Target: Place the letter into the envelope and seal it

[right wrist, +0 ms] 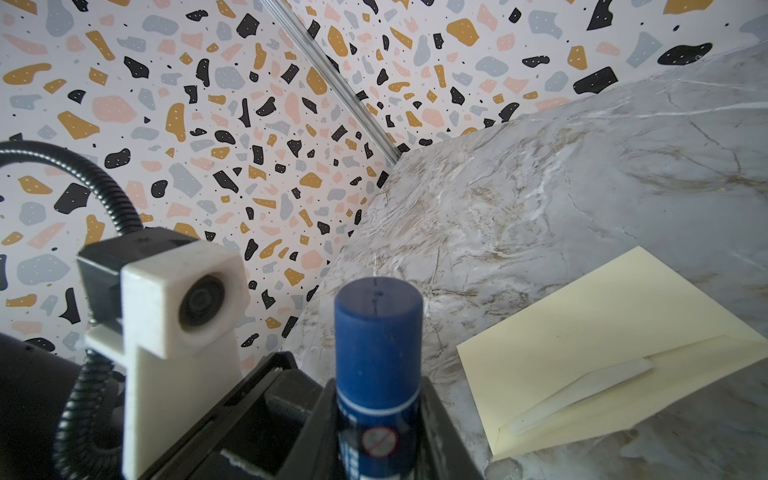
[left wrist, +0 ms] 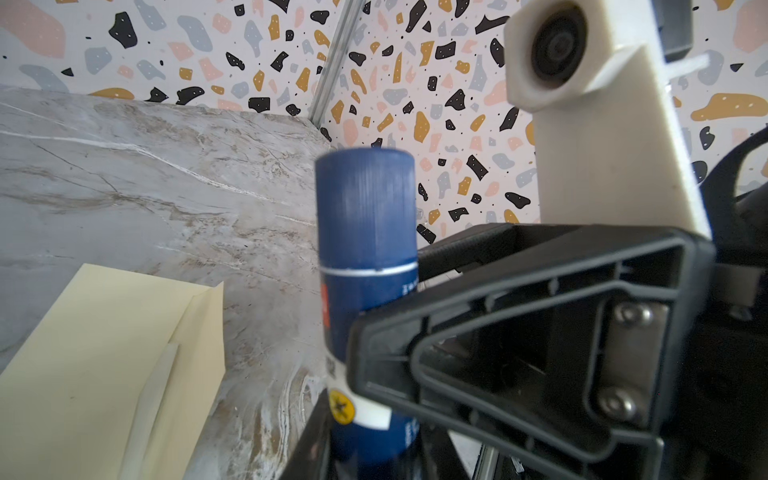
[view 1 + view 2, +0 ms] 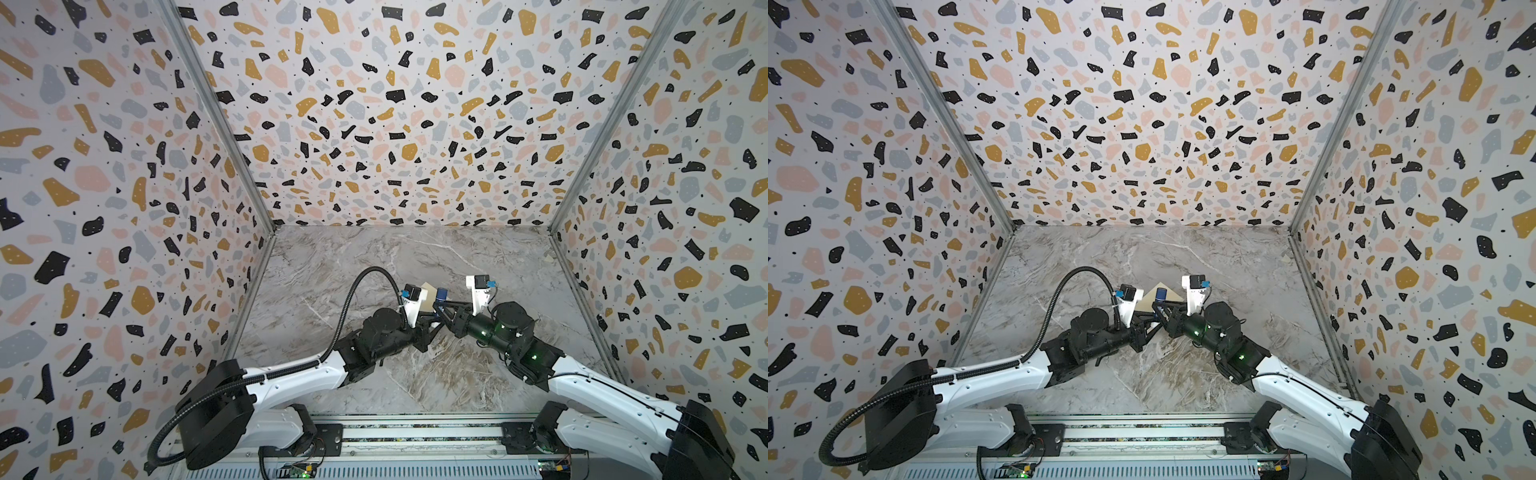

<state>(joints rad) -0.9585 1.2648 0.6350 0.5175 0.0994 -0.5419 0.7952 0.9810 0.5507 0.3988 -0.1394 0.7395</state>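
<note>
The pale yellow envelope [image 1: 602, 332] lies flat on the marble table [image 1: 540, 187], with its flap [image 2: 199, 332] folded open and a white strip [image 1: 582, 390] along the fold. In both top views only a corner of it [image 3: 428, 289] [image 3: 1173, 296] shows behind the grippers. The letter shows only as the white strip in the envelope's mouth. A blue glue stick [image 3: 441, 296] [image 3: 1160, 294] stands cap-up between the two grippers above the table's middle. My right gripper [image 1: 380, 415] is shut on its body just under the cap [image 1: 378, 324]. My left gripper [image 2: 374, 457] is shut on its lower end.
Terrazzo-patterned walls [image 3: 395, 124] close in the table at the back and on both sides. The right arm's wrist camera mount [image 2: 602, 124] stands close in front of the left wrist camera. A black corrugated cable [image 3: 365, 282] arches over the left arm.
</note>
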